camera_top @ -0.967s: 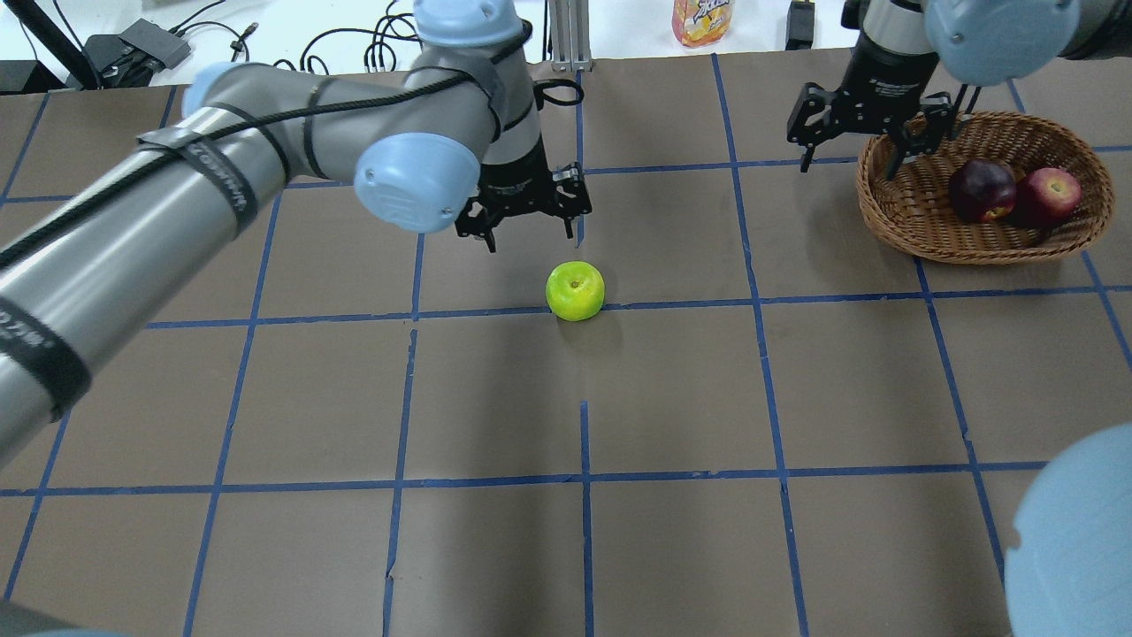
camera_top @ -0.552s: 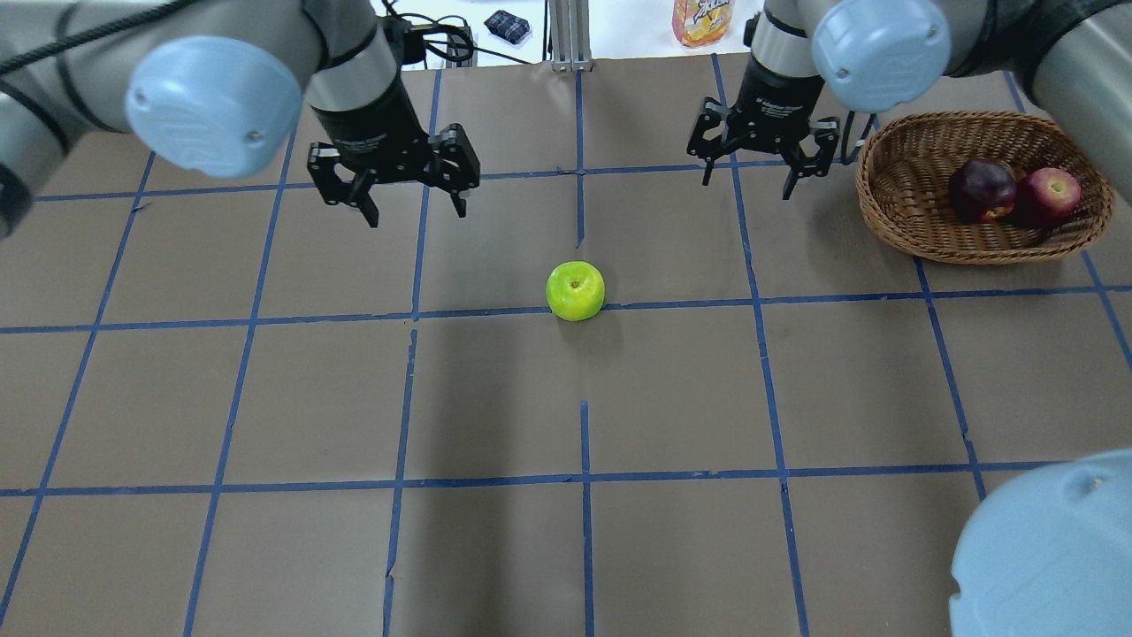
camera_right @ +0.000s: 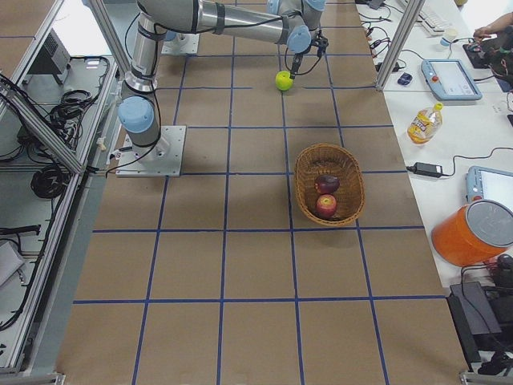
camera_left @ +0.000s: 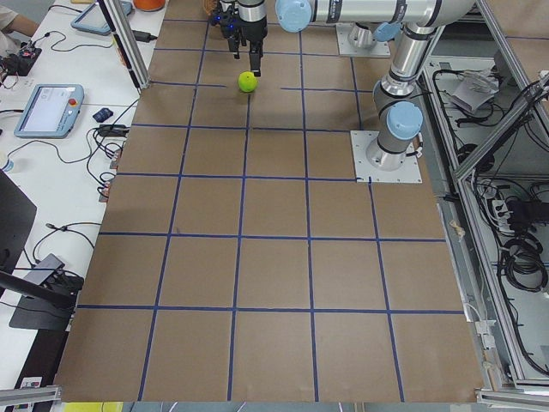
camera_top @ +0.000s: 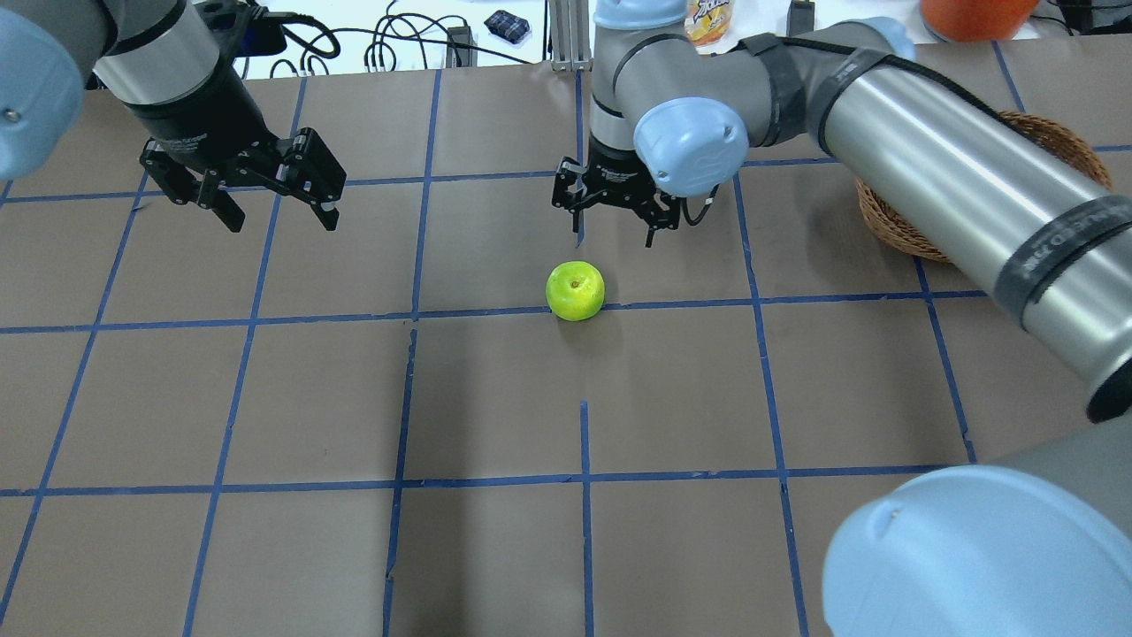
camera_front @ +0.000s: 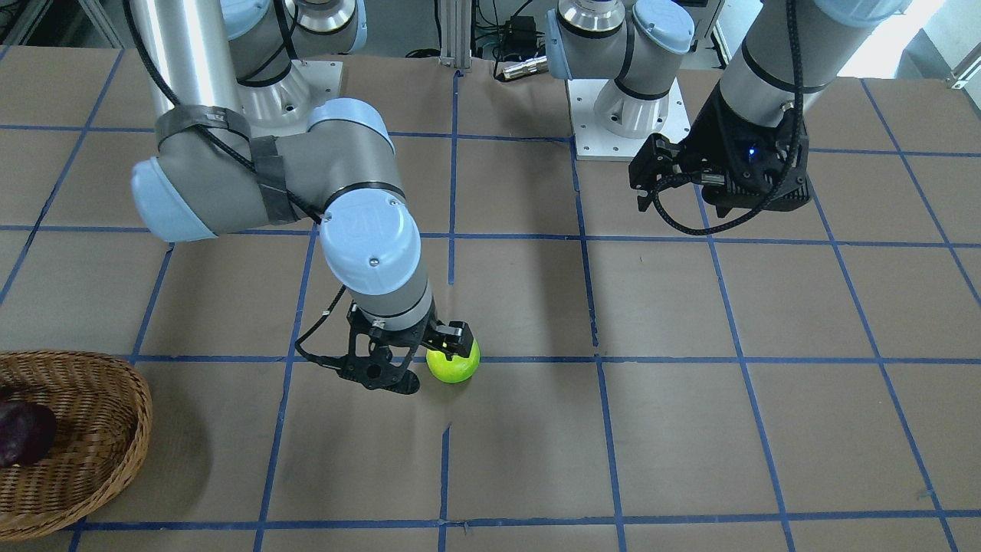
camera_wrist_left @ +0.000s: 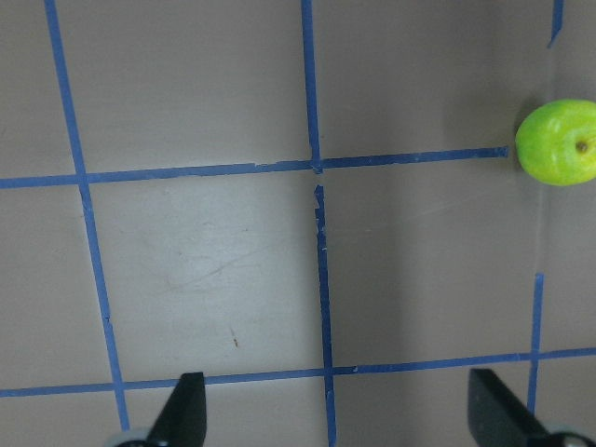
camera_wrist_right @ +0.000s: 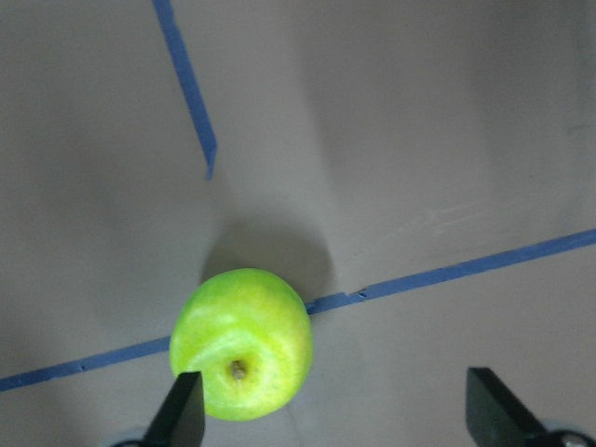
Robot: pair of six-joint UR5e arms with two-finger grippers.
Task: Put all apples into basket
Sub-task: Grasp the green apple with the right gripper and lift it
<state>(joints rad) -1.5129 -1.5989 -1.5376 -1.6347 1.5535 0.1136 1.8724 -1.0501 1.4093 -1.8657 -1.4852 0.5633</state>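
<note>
The lime green apple (camera_top: 576, 291) lies on the brown table near its middle, on a blue tape line. My right gripper (camera_top: 613, 235) hangs open just over it. In the right wrist view the green apple (camera_wrist_right: 242, 343) sits beside one fingertip (camera_wrist_right: 186, 414), off centre between the jaws. My left gripper (camera_top: 281, 217) is open and empty, well off to the apple's left. The wicker basket (camera_right: 304, 188) holds the dark maroon apple (camera_right: 326, 184) and the red apple (camera_right: 326, 205). In the overhead view my right arm covers most of the basket (camera_top: 1066, 146).
A bottle (camera_top: 704, 18), cables and an orange bucket (camera_right: 469, 233) stand on the white bench past the table's far edge. My right arm's long link (camera_top: 955, 177) stretches across the right side of the table.
My right gripper has swung from beside the basket to over the green apple. My left gripper has drawn back to the left. The green apple has not moved.
</note>
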